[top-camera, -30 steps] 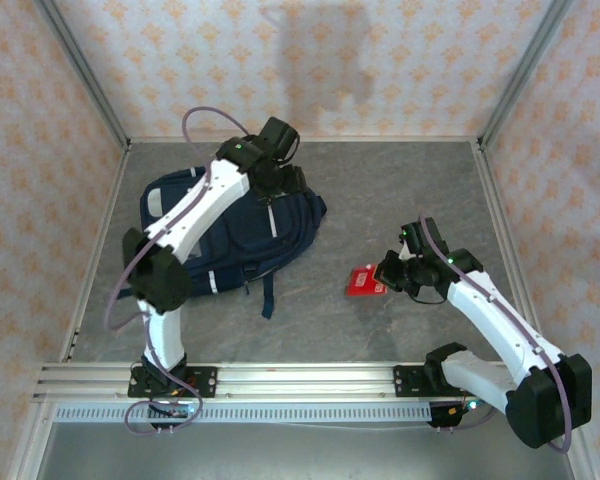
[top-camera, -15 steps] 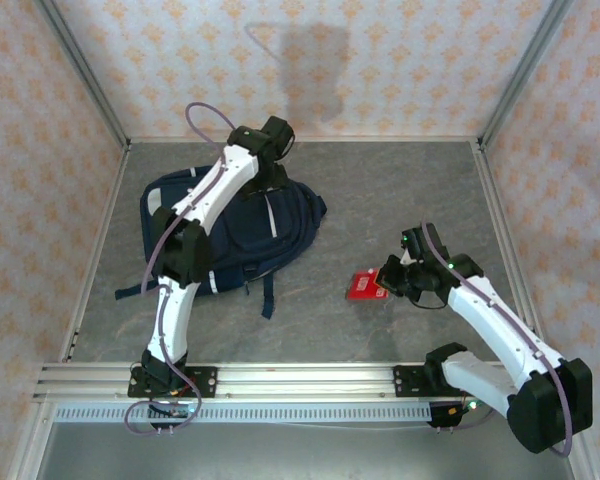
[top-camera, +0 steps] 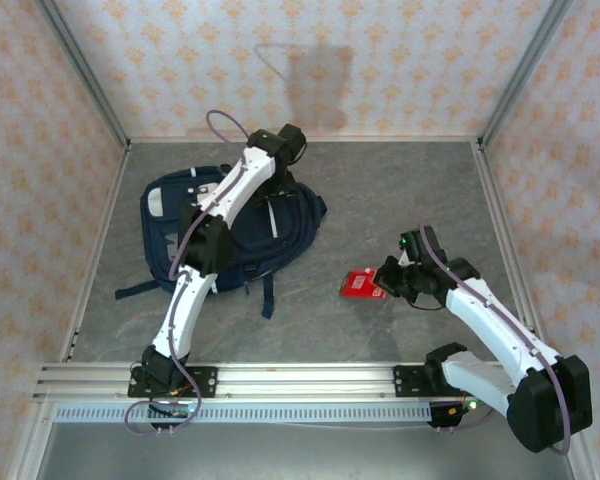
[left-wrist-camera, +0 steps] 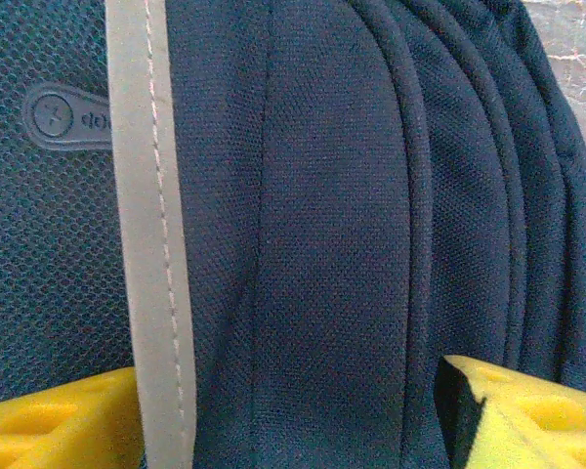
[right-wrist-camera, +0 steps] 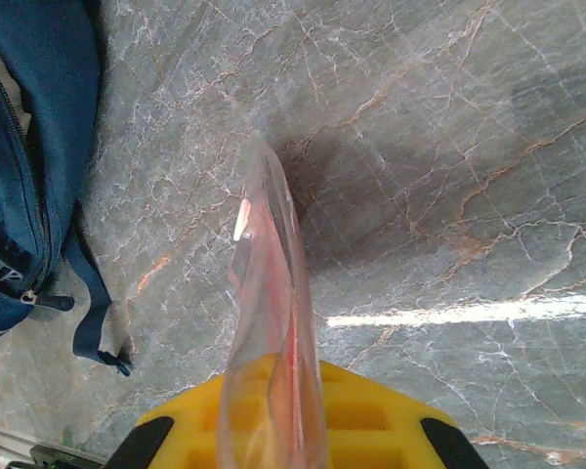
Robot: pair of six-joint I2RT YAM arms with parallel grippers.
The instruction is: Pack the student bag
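The student bag (top-camera: 235, 230), a large navy backpack, lies flat on the left half of the table. My left gripper (top-camera: 280, 187) is down on its far right part. In the left wrist view its yellow fingers (left-wrist-camera: 59, 420) stand wide apart and open, with navy fabric (left-wrist-camera: 322, 244) and a pale grey stripe (left-wrist-camera: 151, 244) between them. My right gripper (top-camera: 386, 281) is shut on a red packet in clear plastic (top-camera: 358, 284), held just above the table right of the bag. The packet (right-wrist-camera: 271, 283) shows edge-on, rising from the closed yellow jaws (right-wrist-camera: 273, 401).
A loose bag strap (top-camera: 268, 296) trails toward the front, and its end (right-wrist-camera: 98, 322) lies left of the packet. Patterned walls with metal posts close in the table on three sides. An aluminium rail (top-camera: 300, 378) carries both arm bases.
The left arm's elbow has swung right and back while its gripper stayed on the bag's far right part. The right gripper with the red packet has shifted slightly lower.
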